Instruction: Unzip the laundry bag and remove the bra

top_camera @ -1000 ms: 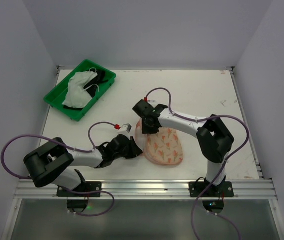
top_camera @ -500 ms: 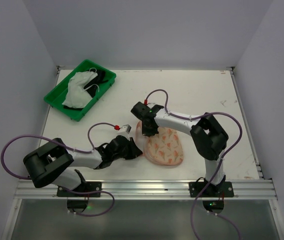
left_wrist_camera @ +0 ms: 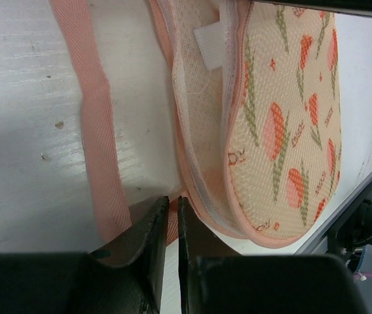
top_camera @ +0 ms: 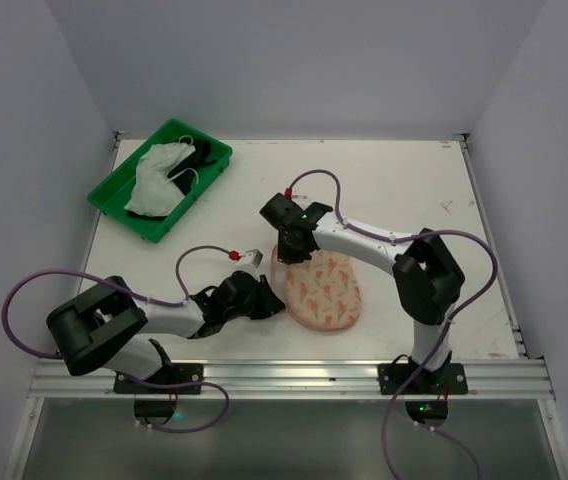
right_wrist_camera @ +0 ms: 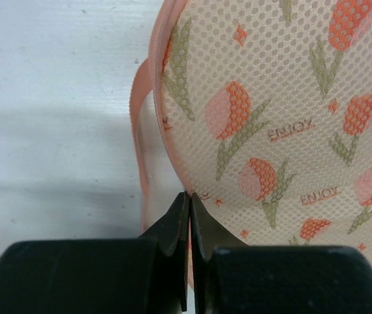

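Although both grippers are pinched onto the laundry bag (top_camera: 326,292) at lower centre of the overhead view, the main work looks finished to me. The bra (top_camera: 154,180), white cups with black straps, lies in the green tray (top_camera: 116,214) at upper left, well apart from the bag. From the left wrist camera the bag's seam gapes, with the pale mesh lining (left_wrist_camera: 199,131) exposed and a loose run of pink trim (left_wrist_camera: 97,131) trailing over the white table (top_camera: 394,190), so I judge it unzipped, and I see no garment inside, though the far lobe is hidden. The left gripper (left_wrist_camera: 171,222) has its jaws nearly together with a strip of that pink trim caught between them at the bag's near-left edge. The right gripper (right_wrist_camera: 190,219) has its fingers pressed together at the bag's pink rim, apparently nipping it. What remains, as I read it, is only letting go and backing off. By my count: one laundry bag, one bra, one tray, two grippers.
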### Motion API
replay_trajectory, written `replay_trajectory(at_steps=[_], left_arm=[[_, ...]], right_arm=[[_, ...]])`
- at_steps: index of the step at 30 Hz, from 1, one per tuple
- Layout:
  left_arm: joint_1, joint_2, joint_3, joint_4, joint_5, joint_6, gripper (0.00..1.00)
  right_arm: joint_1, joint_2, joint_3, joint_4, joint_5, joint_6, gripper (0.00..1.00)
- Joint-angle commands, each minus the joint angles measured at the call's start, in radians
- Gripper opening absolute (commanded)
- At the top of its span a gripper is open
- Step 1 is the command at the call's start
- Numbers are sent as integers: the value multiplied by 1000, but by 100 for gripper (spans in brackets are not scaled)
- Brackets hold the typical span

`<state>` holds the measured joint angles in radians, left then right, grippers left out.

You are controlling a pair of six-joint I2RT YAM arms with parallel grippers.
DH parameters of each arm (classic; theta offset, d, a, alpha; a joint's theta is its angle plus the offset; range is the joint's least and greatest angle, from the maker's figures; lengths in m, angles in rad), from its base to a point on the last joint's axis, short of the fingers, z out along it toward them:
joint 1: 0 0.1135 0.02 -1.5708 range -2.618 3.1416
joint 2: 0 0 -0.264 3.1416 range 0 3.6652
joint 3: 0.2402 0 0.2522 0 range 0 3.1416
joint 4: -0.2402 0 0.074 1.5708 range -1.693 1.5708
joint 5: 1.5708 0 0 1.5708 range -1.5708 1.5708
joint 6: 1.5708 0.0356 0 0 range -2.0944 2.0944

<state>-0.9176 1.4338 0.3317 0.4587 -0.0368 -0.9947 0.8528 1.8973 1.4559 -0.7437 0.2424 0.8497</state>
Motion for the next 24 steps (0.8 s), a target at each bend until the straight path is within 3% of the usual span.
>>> replay_trajectory(at_steps=[1,8,10,13,16,22,24], left_arm=[[-4,16,-29,-77,-3,30,15],[-4,-9,-30,-94,-18,28,18],[-4,-22,-31,-109,-25,25,22],[-4,-78,-31,-143,-57,10,34],[-4,-166,-30,-216,-89,5,46],[-4,-347,35,-417,-159,11,70],[-3,-410,81,-475,-195,22,83]], right_arm=[[6,-27,43,26,-41,28,0],[6,-12,-22,73,-84,31,0],[6,-21,-66,113,-123,31,6],[6,-41,-78,145,-158,5,19],[6,-85,-57,136,-143,-32,41],[-1,-185,20,109,-130,-93,70],[-23,-234,17,107,-109,-103,78]])
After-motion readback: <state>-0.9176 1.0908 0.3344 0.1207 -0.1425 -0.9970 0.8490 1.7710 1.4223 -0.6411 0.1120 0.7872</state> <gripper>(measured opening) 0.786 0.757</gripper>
